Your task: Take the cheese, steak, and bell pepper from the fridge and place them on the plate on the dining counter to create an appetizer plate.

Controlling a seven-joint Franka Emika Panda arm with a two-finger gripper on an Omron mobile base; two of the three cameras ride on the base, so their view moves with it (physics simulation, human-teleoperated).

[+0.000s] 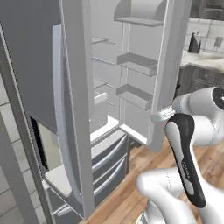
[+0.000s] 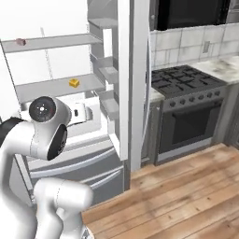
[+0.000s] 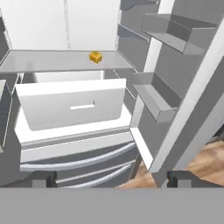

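Spread wide and holding nothing, the jaws of the gripper [image 3: 109, 178] point into the open fridge [image 3: 70, 109], and the cheese [image 3: 96, 57] lies on the shelf above the white drawer [image 3: 72, 107], ahead and higher than the fingertips.

Even, bright, shadowless rendered light fills the white fridge [image 3: 70, 26] interior, with soft low-resolution blur throughout, no glare, and faint darker shading under its shelves.
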